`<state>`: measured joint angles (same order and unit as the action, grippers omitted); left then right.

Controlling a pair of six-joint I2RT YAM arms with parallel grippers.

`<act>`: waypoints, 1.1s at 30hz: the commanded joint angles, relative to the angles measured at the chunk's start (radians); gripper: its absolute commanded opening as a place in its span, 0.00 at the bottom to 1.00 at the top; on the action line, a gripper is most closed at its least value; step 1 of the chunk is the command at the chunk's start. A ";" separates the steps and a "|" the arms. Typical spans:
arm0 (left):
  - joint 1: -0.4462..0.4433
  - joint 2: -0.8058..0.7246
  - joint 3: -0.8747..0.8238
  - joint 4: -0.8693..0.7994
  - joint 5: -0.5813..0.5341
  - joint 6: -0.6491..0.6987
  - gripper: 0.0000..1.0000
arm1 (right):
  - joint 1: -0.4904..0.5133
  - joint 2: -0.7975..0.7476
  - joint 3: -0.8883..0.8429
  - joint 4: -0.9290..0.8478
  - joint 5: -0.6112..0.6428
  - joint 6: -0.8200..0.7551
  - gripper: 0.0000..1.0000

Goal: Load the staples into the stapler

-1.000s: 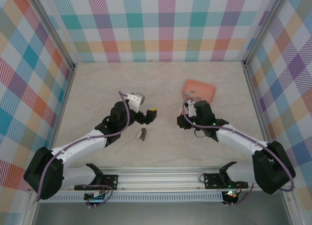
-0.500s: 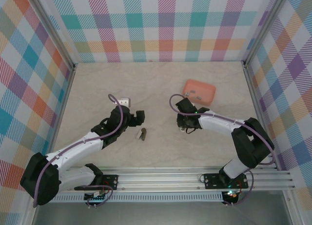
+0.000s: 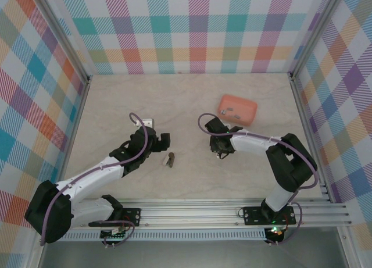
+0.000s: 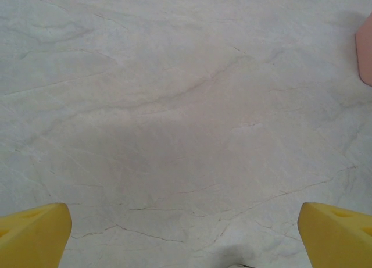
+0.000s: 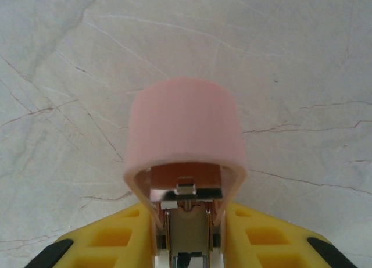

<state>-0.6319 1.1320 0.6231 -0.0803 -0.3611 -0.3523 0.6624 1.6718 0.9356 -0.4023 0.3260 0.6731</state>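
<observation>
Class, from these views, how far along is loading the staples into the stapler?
Done: the right hand grips the pink stapler, its metal inside showing. In hand: the left hand is open and empty over the table. Left: the staples lie in the orange tray; one must be picked up and loaded.

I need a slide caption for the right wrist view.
Right gripper holds the pink stapler, metal inside exposed, table behind.
</observation>
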 commanded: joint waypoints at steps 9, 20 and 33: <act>0.006 -0.018 0.001 -0.016 -0.041 -0.018 1.00 | 0.009 0.039 0.033 -0.043 -0.006 -0.004 0.43; 0.006 -0.032 0.024 -0.083 -0.077 -0.051 1.00 | 0.019 -0.151 0.060 -0.177 0.034 -0.012 0.53; 0.091 -0.030 -0.007 -0.189 -0.155 -0.298 1.00 | 0.183 -0.069 0.291 -0.329 -0.250 0.221 0.52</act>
<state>-0.5663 1.1206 0.6239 -0.2241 -0.4744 -0.5579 0.8066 1.5204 1.1637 -0.6865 0.1974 0.7937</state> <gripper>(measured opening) 0.997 0.524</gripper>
